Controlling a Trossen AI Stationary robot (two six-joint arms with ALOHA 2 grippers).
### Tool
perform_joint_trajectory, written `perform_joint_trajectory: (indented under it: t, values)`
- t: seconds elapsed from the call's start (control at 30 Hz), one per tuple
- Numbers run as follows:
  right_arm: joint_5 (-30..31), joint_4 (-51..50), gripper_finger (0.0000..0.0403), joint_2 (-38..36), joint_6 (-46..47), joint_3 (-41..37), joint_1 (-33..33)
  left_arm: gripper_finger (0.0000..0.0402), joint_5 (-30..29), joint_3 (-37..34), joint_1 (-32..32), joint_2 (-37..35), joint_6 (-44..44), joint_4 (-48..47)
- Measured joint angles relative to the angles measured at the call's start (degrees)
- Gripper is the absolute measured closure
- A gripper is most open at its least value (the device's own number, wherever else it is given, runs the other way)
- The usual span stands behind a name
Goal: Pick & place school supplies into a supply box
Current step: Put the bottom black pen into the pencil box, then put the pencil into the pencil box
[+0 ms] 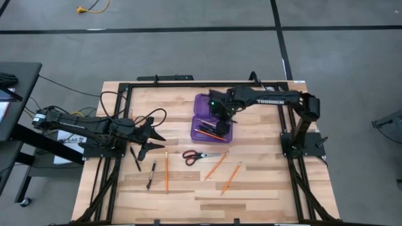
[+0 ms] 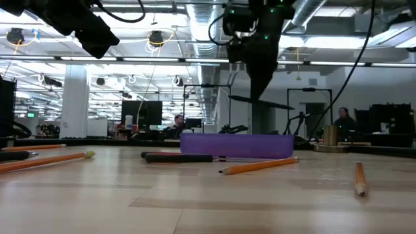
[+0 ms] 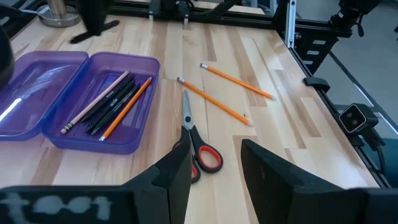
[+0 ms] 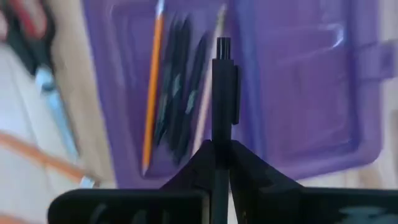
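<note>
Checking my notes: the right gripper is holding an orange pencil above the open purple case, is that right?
Not quite: the right gripper is shut on a black pen, not an orange pencil. It does hang above the open purple case, as the right wrist view shows.

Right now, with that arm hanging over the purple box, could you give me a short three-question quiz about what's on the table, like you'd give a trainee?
1. True or false: the right gripper is shut on a black pen above the open supply box.
2. Which item lies on the table nearest the box?
A. the scissors
B. a ruler
C. an eraser
3. Fill in: the left gripper waits with its fingers ____ and holds nothing.

Key: 1 true. 2 A. 3 open.
</note>
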Motion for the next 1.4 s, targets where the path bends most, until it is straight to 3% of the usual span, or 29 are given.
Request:
perform_joint_trajectory:
  t: [0.2, 0.8, 1.4]
  values:
    - [-3.2, 7.4, 0.0386, 3.2, -3.0, 0.4, -2.0, 0.0274, 0.2, 0.0, 0.0, 0.0, 0.0, -0.3]
    - [-5.4, 10.4, 0.0377, 12.2, -5.0, 1.3, -1.8, 0.0274, -0.1, 0.1, -0.9, 0.0, 0.0, -0.9]
    - [-4.7, 8.8, 0.0301, 12.0, -4.0, 1.4, -1.5, 0.0274, -0.2, 0.0, -0.9, 0.0, -0.5, -1.3]
